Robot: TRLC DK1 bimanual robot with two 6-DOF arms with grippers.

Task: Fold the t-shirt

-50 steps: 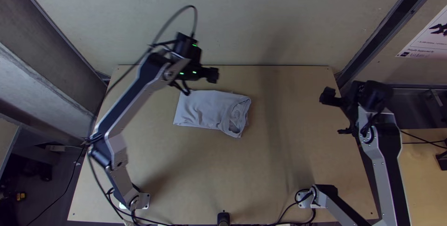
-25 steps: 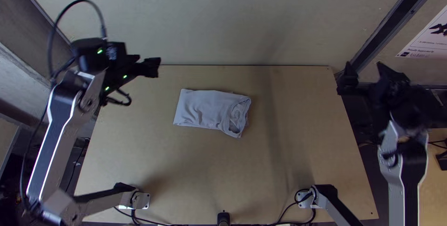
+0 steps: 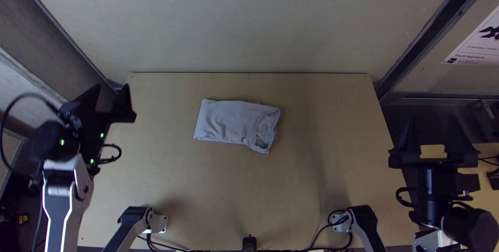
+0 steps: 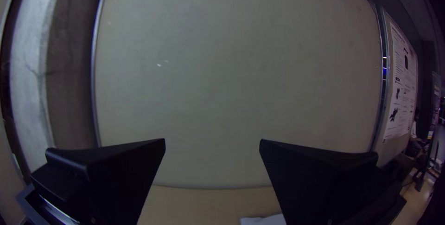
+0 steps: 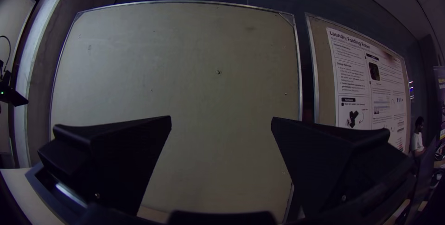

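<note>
And here, on the light wooden table (image 3: 208,195), the pale grey cloth t-shirt (image 3: 236,122) is seen, folded into a compact, roughly rectangular bundle. It is laid flat towards the table's far side, left of the middle, with soft wrinkles across it; its round neckline (image 3: 254,130) is turned to the right-hand end, where the outline is left slightly uneven.

Over at the table's left edge, the black left gripper (image 3: 111,88) is held well apart from the bundle, its two wide flat fingers spread and the gap between them empty. In the left wrist view, a sliver of the pale cloth is caught at the bottom, low down beside one finger, with clear space before the large pale panel (image 4: 232,67).

Across on the other side, the black right gripper (image 3: 432,127) is positioned beyond the table's right edge, farther from the shirt than its partner; its fingers, too, are parted wide, nothing gripped. By the right wrist view, it is faced towards the panel and a white printed poster (image 5: 352,81).
</note>
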